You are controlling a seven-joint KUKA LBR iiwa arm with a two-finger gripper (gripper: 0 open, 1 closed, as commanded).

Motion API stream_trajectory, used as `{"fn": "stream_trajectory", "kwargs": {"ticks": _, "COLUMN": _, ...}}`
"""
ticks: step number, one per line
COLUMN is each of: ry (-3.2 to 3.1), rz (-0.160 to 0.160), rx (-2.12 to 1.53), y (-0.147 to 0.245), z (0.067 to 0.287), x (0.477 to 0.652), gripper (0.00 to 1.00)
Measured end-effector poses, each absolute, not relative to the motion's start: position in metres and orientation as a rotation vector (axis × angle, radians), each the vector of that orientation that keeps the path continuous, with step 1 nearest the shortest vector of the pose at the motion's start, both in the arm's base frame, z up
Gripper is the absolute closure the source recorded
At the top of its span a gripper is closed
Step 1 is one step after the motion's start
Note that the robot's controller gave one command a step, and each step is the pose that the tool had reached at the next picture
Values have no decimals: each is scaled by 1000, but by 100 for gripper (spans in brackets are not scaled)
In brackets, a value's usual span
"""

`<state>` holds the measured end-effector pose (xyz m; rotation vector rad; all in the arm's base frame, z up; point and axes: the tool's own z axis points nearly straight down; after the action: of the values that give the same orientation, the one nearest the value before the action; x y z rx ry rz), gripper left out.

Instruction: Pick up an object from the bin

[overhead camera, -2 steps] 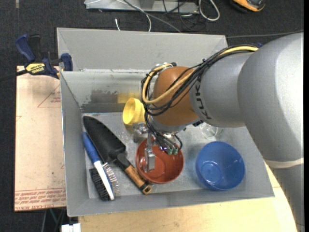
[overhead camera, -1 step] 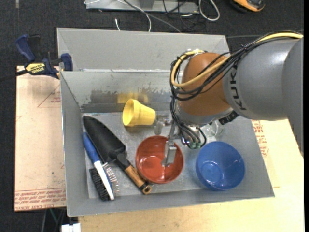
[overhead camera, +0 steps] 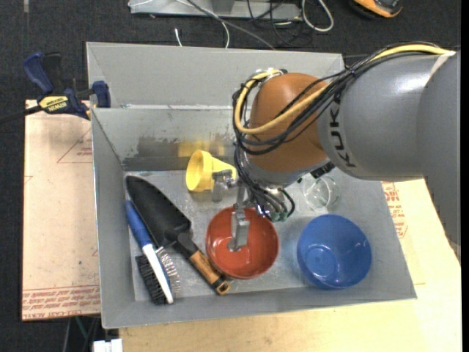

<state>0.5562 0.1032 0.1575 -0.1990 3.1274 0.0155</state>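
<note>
red round plastic bowl [overhead camera: 258, 255]: sits toward the front of the grey metal bin [overhead camera: 108, 211], between a black trowel with a wooden handle [overhead camera: 163, 222] and a blue round bowl [overhead camera: 333, 254]. gripper [overhead camera: 240, 232] is lowered into it; spread or closed cannot be told. judged status: reach made, bowl apparently unlifted, raising left to do.

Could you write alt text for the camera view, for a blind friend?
A robot arm's end effector hangs over a red bowl near the middle of a grey bin. Around it lie a blue bowl, a yellow funnel, a black trowel and a blue brush.
</note>
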Motion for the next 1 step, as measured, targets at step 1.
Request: {"fn": "stream_trajectory", "kwargs": {"ticks": 1, "ry": 3112, "rz": 4, "rx": -318, "y": 42, "z": 70, "x": 551, "gripper": 0}}
